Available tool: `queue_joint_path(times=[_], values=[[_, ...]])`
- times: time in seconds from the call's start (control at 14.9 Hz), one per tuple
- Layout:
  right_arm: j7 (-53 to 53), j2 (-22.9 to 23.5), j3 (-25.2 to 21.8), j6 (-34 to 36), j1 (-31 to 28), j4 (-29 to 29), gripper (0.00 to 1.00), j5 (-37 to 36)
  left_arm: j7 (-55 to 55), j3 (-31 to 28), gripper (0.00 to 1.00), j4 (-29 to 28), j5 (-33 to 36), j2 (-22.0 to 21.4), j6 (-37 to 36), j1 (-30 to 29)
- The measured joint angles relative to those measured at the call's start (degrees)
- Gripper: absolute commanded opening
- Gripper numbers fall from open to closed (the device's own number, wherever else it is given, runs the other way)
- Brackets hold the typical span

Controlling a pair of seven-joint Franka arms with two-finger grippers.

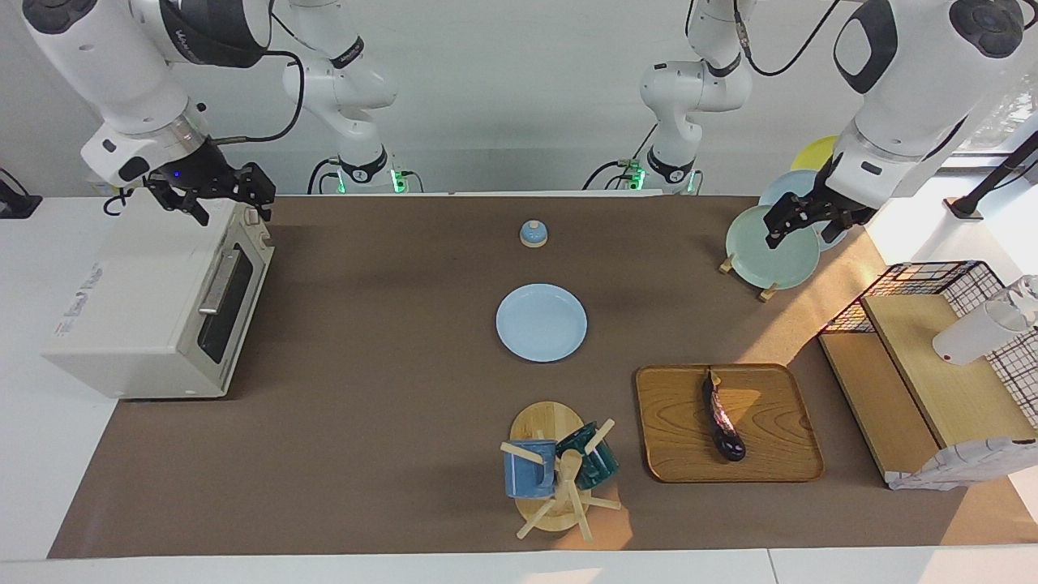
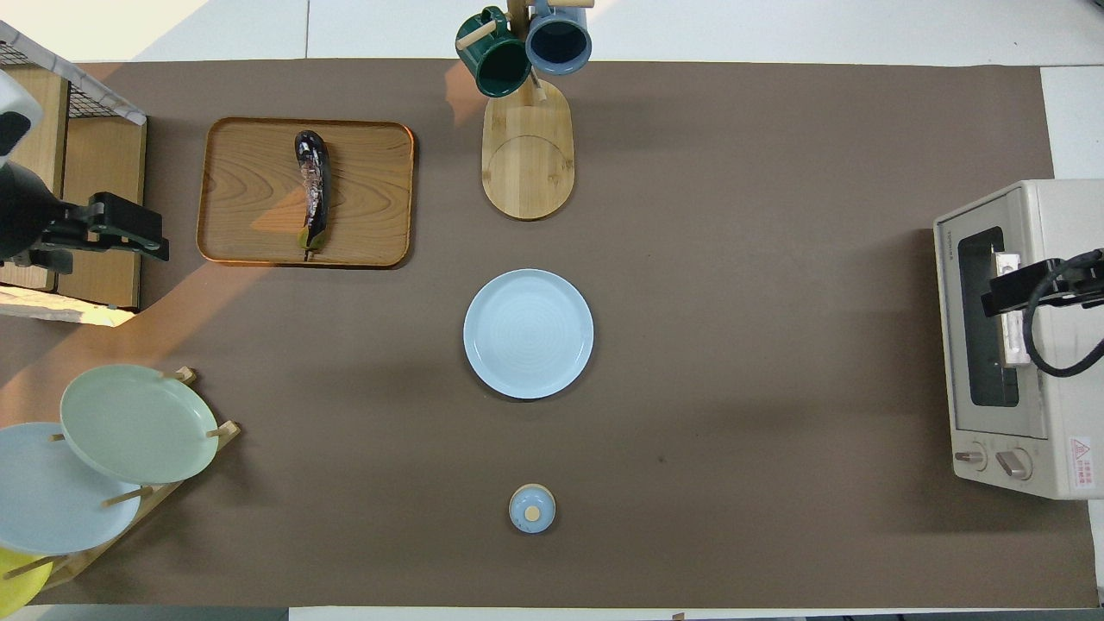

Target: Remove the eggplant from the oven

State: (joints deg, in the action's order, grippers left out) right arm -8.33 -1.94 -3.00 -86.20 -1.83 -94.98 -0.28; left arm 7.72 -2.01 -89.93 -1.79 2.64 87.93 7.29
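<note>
With both grippers spread wide and holding nothing, the left gripper (image 1: 799, 223) hangs between the plate rack (image 1: 766, 243) and the wooden tray while the right gripper (image 1: 212, 195) waits over the oven (image 1: 154, 300), door shut. Eggplant (image 1: 722, 418) lies on the wooden tray (image 1: 778, 458) toward the left arm's end. Task looks done; next move prob. just parking arms.

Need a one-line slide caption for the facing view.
Dark purple eggplant lies on the wooden tray; white toaster oven door closed; left end effector and right end effector raised, both empty.
</note>
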Motion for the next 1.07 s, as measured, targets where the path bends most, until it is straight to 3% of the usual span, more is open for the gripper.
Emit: queue_joint_path(times=[0.34, 1.07], values=[[0.0, 0.0, -0.6, 0.0, -0.1, 0.1, 1.0, 0.0, 2.8, 4.1, 1.0, -7.9, 0.0, -3.7, 1.9, -2.2], [0.0, 0.0, -0.6, 0.0, 0.0, 0.1, 1.0, 0.0, 3.2, 5.8, 1.0, -4.8, -0.3, -3.8, 1.9, -3.2]])
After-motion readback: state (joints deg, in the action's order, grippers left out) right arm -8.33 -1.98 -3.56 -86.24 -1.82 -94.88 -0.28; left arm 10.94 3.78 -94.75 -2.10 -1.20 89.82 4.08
